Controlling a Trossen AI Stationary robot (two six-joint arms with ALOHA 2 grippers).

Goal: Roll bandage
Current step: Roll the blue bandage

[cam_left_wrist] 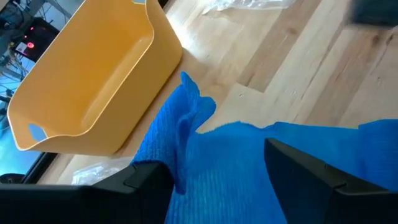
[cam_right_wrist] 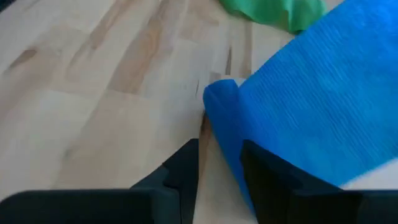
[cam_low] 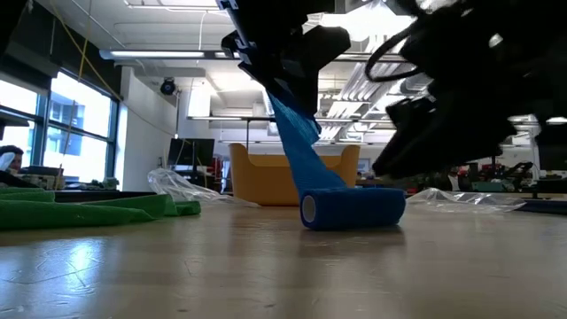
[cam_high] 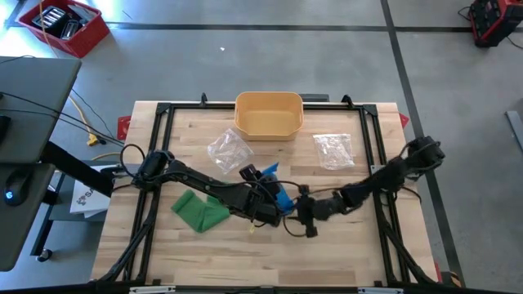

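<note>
Behind the pale wooden table [cam_high: 327, 245] lies a grey workshop floor with a red crate [cam_high: 64, 24] at the upper left of the high view; on the table, a yellow plastic tub [cam_high: 269, 114] sits at top centre, two crumpled clear plastic bags [cam_high: 333, 150] lie below it to either side, and a folded green cloth bandage [cam_high: 199, 212] rests at lower left; the blue elastic bandage [cam_low: 353, 209] is just right of centre in the low view, its rolled part lying on the wood while a loose tail rises steeply up and to the left; the left gripper [cam_left_wrist: 211, 180] pinches that tail from above, its two dark fingers [cam_left_wrist: 308, 177] set wide with blue fabric bunched between them (so it is gripping, not idle); the right gripper [cam_right_wrist: 217, 171], at the centre of the high view just right of the left one, has its jaws parted above and to the right of the roll, clear of it; the likely trouble from here is slack: if the right gripper leaves the roll free while the tail is pulled taut, the roll could skid or unwind across the wood; equally, the bunched tail may slip out of the left fingers, and the winding would come out loose and crooked.
</note>
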